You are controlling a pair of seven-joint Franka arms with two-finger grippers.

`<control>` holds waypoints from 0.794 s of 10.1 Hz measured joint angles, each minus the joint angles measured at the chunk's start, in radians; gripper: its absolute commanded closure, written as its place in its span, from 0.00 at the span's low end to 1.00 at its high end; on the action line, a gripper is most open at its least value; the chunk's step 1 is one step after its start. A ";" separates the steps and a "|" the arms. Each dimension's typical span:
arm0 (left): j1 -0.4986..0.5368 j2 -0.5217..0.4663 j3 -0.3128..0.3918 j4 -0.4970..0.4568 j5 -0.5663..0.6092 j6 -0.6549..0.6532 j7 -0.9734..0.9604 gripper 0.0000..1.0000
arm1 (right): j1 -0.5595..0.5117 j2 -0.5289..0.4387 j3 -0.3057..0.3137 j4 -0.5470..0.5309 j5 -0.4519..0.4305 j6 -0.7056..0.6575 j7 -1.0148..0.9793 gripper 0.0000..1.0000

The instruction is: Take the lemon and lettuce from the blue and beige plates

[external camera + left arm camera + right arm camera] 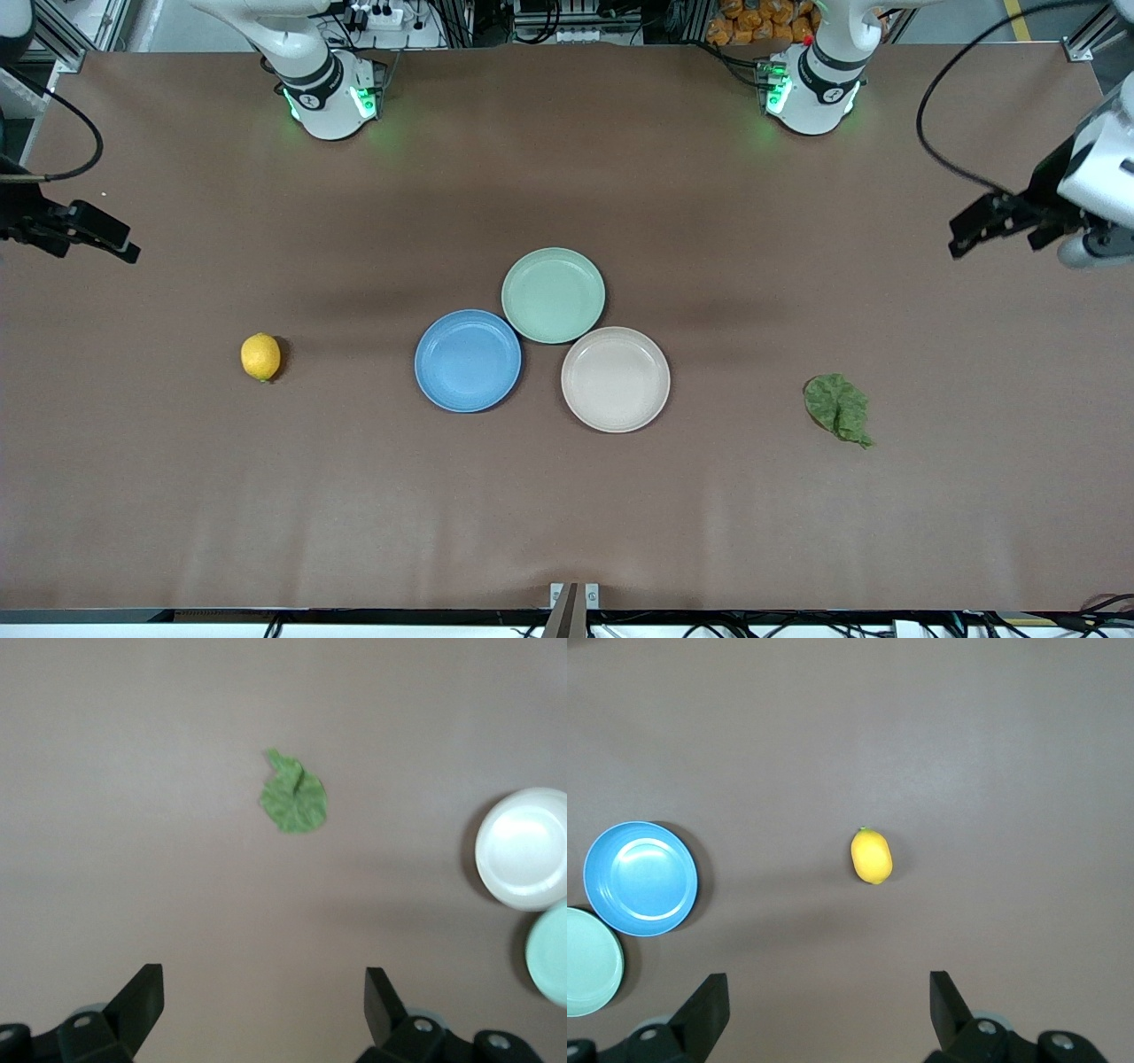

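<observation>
The lemon (pixel 260 356) lies on the bare table toward the right arm's end, apart from the plates; it also shows in the right wrist view (pixel 871 856). The lettuce (pixel 838 408) lies flat on the table toward the left arm's end and shows in the left wrist view (pixel 293 796). The blue plate (pixel 468 361) and the beige plate (pixel 615 379) sit side by side mid-table, both with nothing on them. My right gripper (pixel 828 985) is open and empty, high over the table near the lemon. My left gripper (pixel 263 979) is open and empty, high over the table near the lettuce.
A mint-green plate (pixel 553 294) touches both other plates, farther from the front camera. In the front view the right gripper (pixel 97 244) and the left gripper (pixel 992 237) hang at the table's two ends. A black cable (pixel 939 133) loops by the left arm.
</observation>
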 measured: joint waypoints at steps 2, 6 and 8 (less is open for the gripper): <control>-0.003 -0.003 -0.012 0.047 -0.006 -0.088 0.040 0.00 | 0.000 -0.003 0.001 0.031 -0.006 -0.006 -0.009 0.00; -0.007 -0.003 -0.034 0.052 -0.006 -0.097 0.077 0.00 | 0.001 -0.002 0.002 0.082 -0.035 -0.014 -0.061 0.00; -0.007 -0.003 -0.035 0.053 -0.006 -0.097 0.095 0.00 | 0.002 0.005 0.002 0.116 -0.035 -0.044 -0.061 0.00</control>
